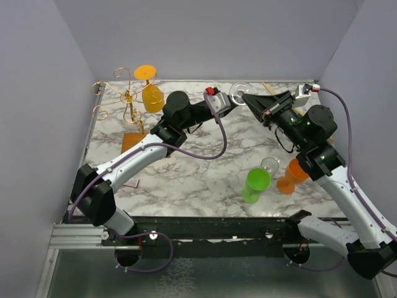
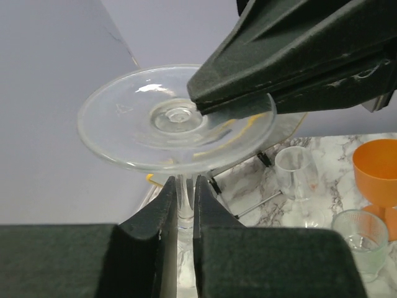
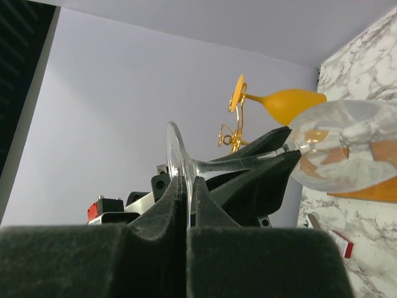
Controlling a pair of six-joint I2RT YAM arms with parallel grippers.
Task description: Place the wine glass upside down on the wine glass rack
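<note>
Doubly gripping, in the top view: meeting over the far middle of the worktop [image 1: 186, 180] with the left pincer [image 1: 228, 103] and the right pincer [image 1: 247, 97], sharing one clear wine glass [image 1: 236, 92] and turning its round foot toward the camera. Keeping well apart from the wine glass rack [image 1: 127, 99] at the far left corner, itself carrying an inverted orange glass [image 1: 149, 90].

Looking through the left wrist view: flanking the thin stem with the left pincer [image 2: 185, 189], narrowed almost onto it, without showing whether actually touching. Biting the foot's rim from the right with the black fingers [image 2: 279, 68] of the right pincer.

Looking through the right wrist view: clamping the foot's edge with the right pincer [image 3: 187, 186], jaws nearly together, holding the glass clear of the worktop. Pointing the bowl toward the right edge, with the gold rack [image 3: 231, 133] showing beyond.
</note>
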